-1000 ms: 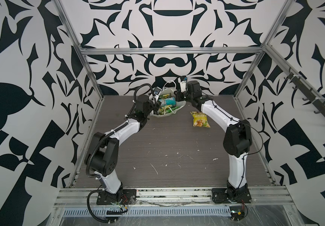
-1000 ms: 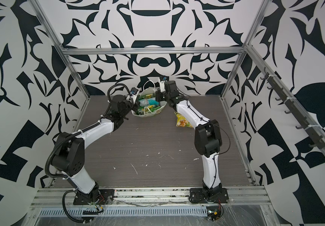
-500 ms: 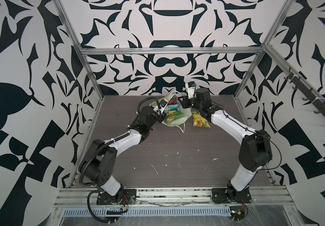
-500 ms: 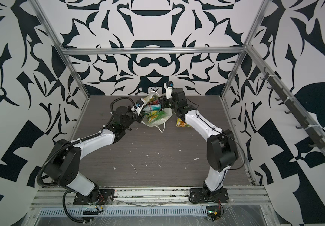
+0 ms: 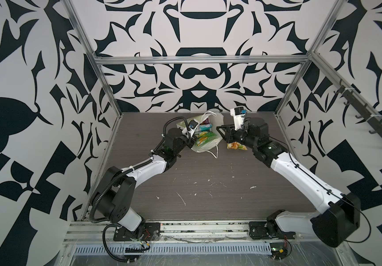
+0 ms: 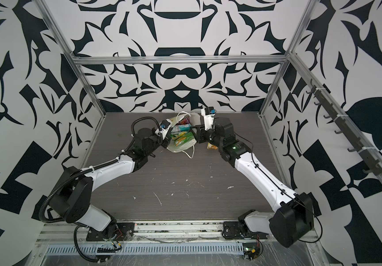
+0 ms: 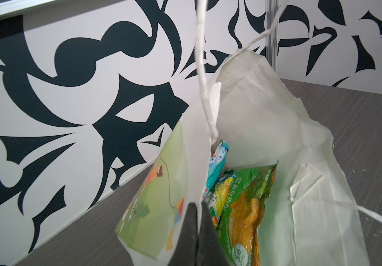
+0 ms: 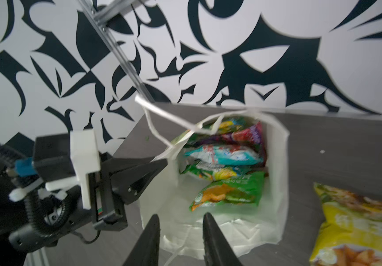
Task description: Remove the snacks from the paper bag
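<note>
Paper bag point(image 5: 202, 149) dragged forward upright on the bench point(image 5: 208, 184) since a second ago, rim kept pinched by the closed left hand point(image 7: 198, 207); right hand point(image 8: 180, 216) released, part-open and empty at the mouth, snacks point(image 8: 227, 191) inside exposed for picking, one yellow packet point(image 5: 236, 145) already out.

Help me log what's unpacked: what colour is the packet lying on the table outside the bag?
The packet is yellow, clearest in the right wrist view.

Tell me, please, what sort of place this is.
Probably a robot test cell, not a home: two white-and-black robot arms bolted to a metal base rail; a grey wood-grain tabletop; black-and-white patterned wall panels in an aluminium frame.
</note>
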